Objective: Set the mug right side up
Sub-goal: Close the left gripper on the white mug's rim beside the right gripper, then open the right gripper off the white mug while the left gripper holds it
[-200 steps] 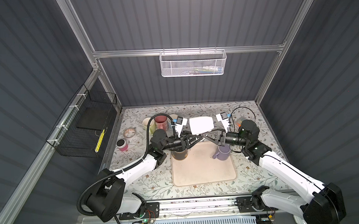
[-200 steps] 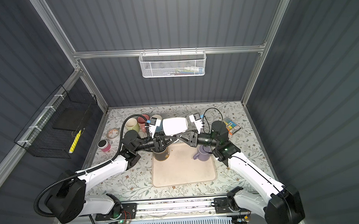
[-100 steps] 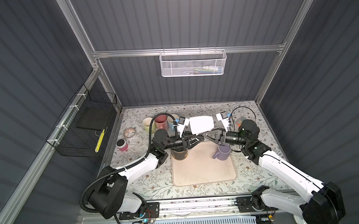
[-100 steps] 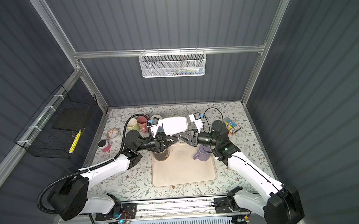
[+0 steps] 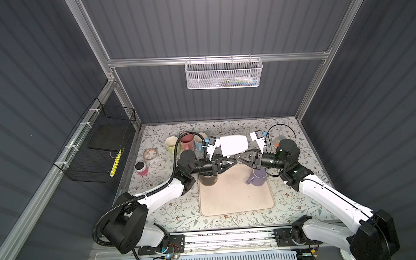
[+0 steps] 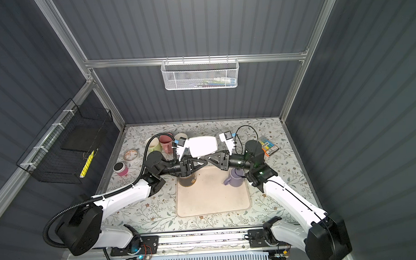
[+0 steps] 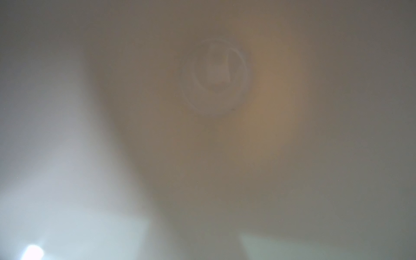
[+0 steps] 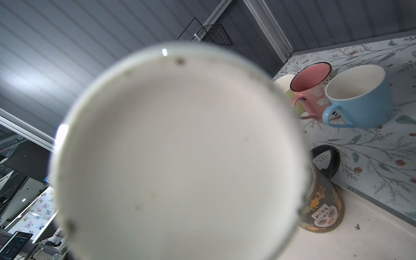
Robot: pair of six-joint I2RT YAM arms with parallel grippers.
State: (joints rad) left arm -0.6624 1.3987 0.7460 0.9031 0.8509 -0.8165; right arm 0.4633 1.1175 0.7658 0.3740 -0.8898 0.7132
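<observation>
left jaws narrowed; white mug [image 5: 233, 145] seemingly fills left wrist view.

Bare mat [image 5: 235, 196] near; raised mug [image 5: 233, 145], cups [image 5: 187, 142] beyond.

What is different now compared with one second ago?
The left hand has closed further at the open end of the white mug; a firm grip cannot be confirmed. The right hand still holds the mug, on its side, in the same place. The purple mug stayed.
</observation>
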